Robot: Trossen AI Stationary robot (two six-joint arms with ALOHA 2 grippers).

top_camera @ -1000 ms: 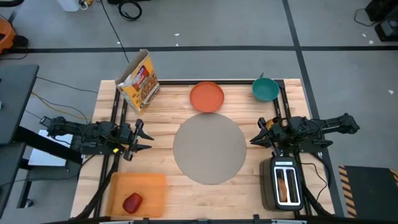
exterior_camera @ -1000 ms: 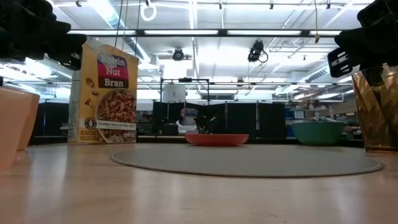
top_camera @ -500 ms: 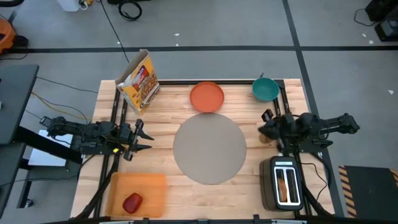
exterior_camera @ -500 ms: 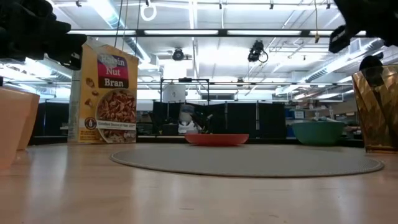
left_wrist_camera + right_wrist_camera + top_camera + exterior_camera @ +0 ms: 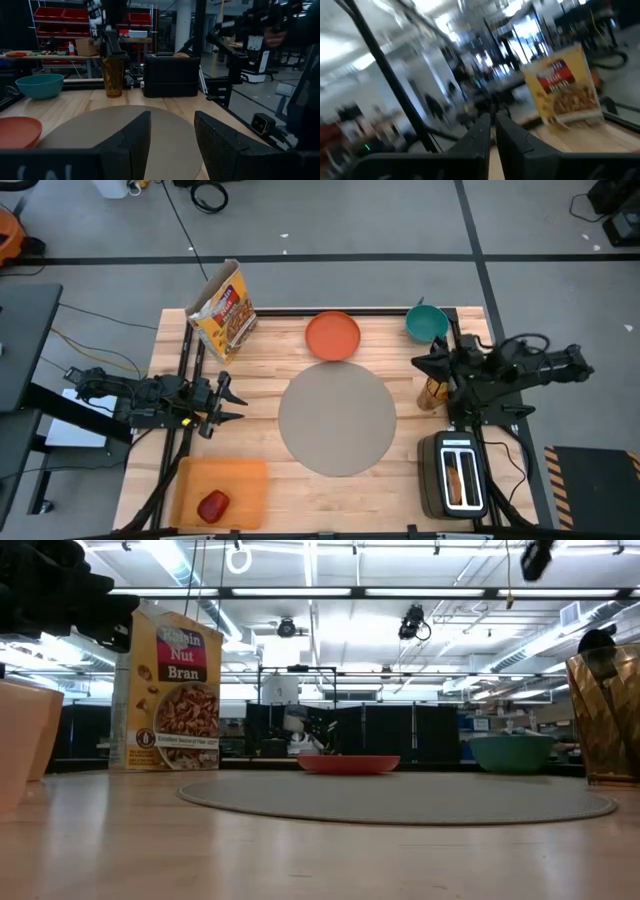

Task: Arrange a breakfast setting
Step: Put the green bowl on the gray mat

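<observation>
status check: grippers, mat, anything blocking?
Left gripper open, idle left of grey mat. Right gripper shut, empty, above yellow cup. Mat bare; orange plate, teal bowl unplaced behind it. Nothing blocking.

1. The right gripper [image 5: 424, 361] now sits farther back and to the right than a second ago.
2. An amber cup [image 5: 433, 392], formerly hidden beneath it, is exposed.
3. Its fingers, earlier spread, are together.

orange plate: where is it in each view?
High: orange plate at the table's far edge, just beyond the grey mat.
Low: thin orange rim at centre, behind the mat.
Left wrist: partly cut off at the picture's edge, beside the mat.
Right wrist: not in it.
Shared landmark: the grey mat.
</observation>
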